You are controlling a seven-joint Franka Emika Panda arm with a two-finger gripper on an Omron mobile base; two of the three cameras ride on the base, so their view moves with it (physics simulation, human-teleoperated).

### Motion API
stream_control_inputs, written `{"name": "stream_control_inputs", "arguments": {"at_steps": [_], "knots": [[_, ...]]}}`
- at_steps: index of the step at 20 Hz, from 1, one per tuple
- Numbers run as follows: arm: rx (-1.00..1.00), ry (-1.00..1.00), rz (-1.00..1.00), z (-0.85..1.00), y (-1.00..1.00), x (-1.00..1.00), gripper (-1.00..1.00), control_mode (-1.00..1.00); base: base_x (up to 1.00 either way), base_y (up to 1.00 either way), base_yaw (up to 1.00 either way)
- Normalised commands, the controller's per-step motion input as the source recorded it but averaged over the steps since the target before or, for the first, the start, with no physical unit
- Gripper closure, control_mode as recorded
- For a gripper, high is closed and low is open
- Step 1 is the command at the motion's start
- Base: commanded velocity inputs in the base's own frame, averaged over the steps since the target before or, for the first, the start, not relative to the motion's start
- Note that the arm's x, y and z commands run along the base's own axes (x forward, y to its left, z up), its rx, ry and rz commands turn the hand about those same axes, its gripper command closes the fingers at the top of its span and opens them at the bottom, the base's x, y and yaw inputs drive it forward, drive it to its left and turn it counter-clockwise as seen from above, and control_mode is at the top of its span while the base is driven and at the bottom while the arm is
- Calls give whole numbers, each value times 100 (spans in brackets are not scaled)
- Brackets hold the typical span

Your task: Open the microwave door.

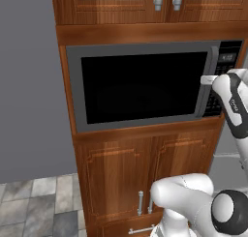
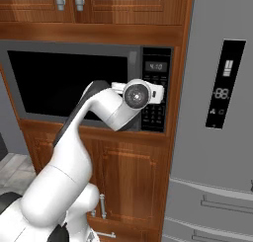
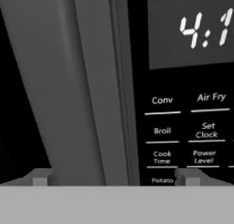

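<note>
The microwave door sits flush in its wooden housing, a grey frame around black glass. Its vertical grey handle bar runs along the door's right edge, beside the black keypad panel. My gripper is at the handle, about halfway up, and it is open. In the hand view the two fingertips stand wide apart, with the bar's lower part between them. Whether they touch the bar cannot be told.
Brown cabinet doors with metal handles sit above and below the microwave. A tall grey fridge stands directly to the right of the housing. A grey wall lies to the left, over a tiled floor.
</note>
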Motion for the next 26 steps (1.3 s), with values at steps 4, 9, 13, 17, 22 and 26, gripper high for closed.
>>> {"name": "stream_control_inputs", "arguments": {"at_steps": [4,9,13,17,22,26], "knots": [[0,-4,0,-23,-2,52,-100,-100,0,0,0],[0,-5,0,-25,-1,59,-100,-100,0,0,0],[0,-12,0,-24,-20,10,-100,-100,0,0,0],[0,-15,0,-1,-43,-81,100,-100,0,0,0],[0,-10,0,0,-65,-100,100,-100,0,0,0],[0,-5,1,0,-64,-100,100,-100,0,0,0]]}}
